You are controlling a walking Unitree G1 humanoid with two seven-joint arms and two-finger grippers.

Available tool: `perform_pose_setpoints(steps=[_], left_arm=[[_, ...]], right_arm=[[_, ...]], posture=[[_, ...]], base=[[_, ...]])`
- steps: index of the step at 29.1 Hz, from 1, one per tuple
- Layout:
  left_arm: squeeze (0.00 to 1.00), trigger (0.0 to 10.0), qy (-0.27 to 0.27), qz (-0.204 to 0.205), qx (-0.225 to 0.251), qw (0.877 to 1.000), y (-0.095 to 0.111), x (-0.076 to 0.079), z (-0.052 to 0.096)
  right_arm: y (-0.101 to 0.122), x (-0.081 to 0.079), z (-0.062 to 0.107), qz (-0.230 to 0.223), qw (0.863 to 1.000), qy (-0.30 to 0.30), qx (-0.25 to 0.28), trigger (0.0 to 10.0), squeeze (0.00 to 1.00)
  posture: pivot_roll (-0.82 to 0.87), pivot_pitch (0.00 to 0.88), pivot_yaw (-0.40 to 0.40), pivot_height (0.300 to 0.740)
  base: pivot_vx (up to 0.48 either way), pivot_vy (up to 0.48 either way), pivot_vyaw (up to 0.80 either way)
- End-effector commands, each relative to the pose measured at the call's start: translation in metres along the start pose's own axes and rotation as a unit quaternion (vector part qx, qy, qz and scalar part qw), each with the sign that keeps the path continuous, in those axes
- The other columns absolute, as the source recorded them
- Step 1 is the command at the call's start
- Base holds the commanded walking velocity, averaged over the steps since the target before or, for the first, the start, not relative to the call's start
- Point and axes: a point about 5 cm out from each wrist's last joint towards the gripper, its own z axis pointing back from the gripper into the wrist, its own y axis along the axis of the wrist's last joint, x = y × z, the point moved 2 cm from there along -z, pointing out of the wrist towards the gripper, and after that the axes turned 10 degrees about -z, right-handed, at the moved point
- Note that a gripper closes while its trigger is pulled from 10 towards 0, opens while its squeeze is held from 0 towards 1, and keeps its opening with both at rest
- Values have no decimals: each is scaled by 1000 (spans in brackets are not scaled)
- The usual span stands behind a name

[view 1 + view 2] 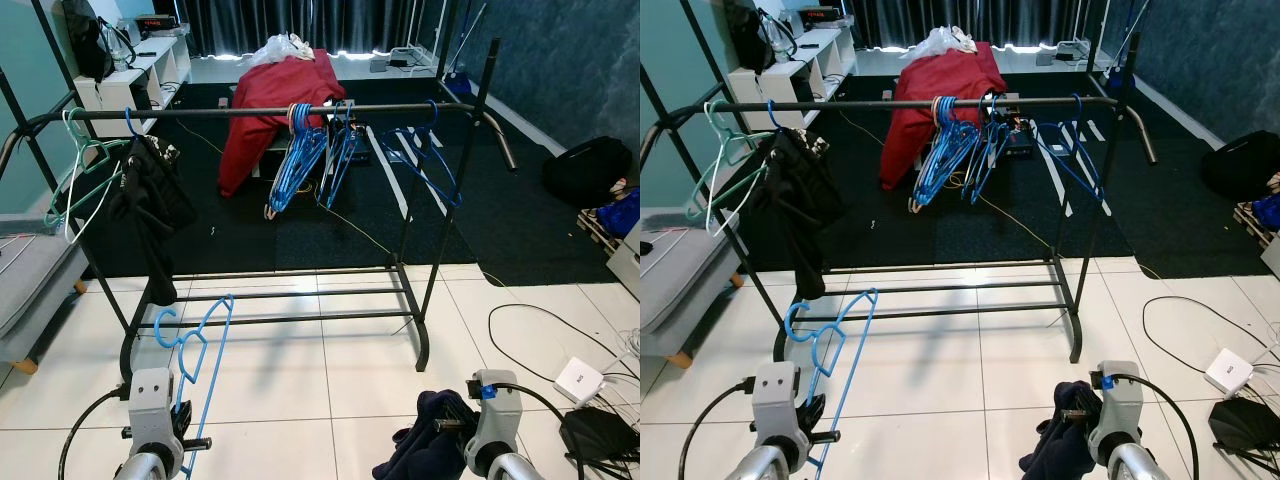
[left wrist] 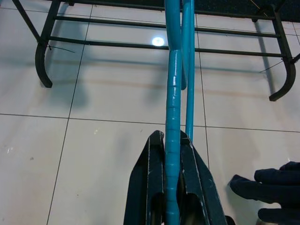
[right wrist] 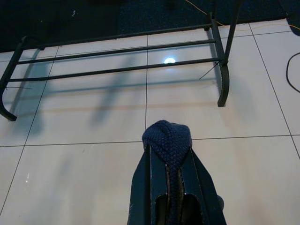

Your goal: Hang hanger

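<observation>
The robot stands on the white tiles a little back from the clothes rack [image 1: 300,110], so the step in hand looks like the carry: the goods are picked up, the hanging is not yet done. The left tool [image 2: 171,154] is clamped on a shoulder arm of a blue hanger [image 1: 195,345], which rises up and ahead of it with its hook open toward the rack. The right tool [image 3: 168,161] is pinched on a dark blue knitted garment [image 3: 167,138], the cloth bunched over its tips and drooping beneath.

Next, I'd judge, the robot must close in and lift the left tool well upward, since the top rail sits high above and far ahead of it, then bring the hook over the bar and let it settle. Whether the garment should go on the hanger first I can't tell.

The rail ahead is partly taken: a green hanger [image 1: 80,160] and a black garment [image 1: 150,200] up to the left tool's far left, a bunch of blue hangers [image 1: 310,150] in the middle. The bare stretch between them looks the easiest target. The rack's low rails [image 1: 290,295] lie straight ahead of both tools at floor level and limit how close the feet can come. Cables [image 1: 540,335] and a white box [image 1: 581,378] lie beside the right tool, off to its right.
</observation>
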Motion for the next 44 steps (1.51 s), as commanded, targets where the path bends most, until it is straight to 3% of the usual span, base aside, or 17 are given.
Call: perform_pose_setpoints(steps=[1,44], left_arm=[[0,10000,3,-6,-1,1000,-3,-7,2],[0,10000,-2,-5,2,1000,0,-7,0]], right_arm=[[1,1,0,-3,1000,-1,7,10000,0],[5,-1,-3,-2,1000,0,9,10000,0]], posture=[[26,20,5,735],[24,31,4,735]], base=[[0,0,0],[0,0,0]])
